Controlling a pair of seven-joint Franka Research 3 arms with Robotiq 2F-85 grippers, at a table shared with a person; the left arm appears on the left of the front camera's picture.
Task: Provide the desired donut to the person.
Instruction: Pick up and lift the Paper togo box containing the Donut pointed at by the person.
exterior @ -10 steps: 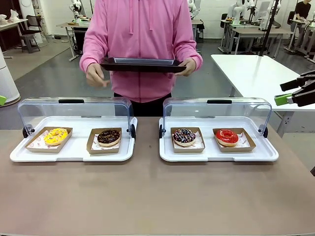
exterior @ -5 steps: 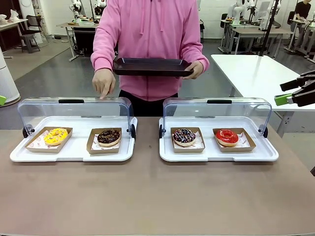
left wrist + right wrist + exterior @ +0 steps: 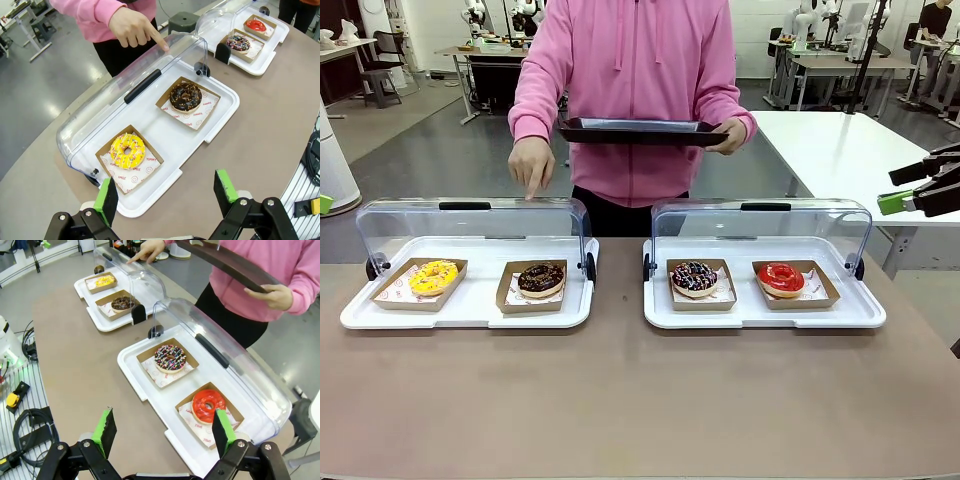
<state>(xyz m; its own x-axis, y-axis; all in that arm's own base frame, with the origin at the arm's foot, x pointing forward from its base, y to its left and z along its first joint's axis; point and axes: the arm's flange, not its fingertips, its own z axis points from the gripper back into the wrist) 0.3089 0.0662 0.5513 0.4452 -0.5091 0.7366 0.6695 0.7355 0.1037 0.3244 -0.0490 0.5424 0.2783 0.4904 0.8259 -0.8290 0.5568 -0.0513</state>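
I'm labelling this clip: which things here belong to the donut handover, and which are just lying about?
In the job: person's pointing hand; dark tray the person holds; left case with yellow donut and chocolate donut; right case with sprinkled donut and red donut.
Lying about: cables; white side table.

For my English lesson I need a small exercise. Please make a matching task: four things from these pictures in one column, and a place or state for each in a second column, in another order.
Column one
1. yellow donut
2. red donut
3. dark tray
4. free hand of the person

Column two
A. held up in the person's other hand
B. in the left display case, at its outer end
C. pointing down above the left display case
D. in the right display case, at its outer end

Pairs: 1-B, 2-D, 3-A, 4-C
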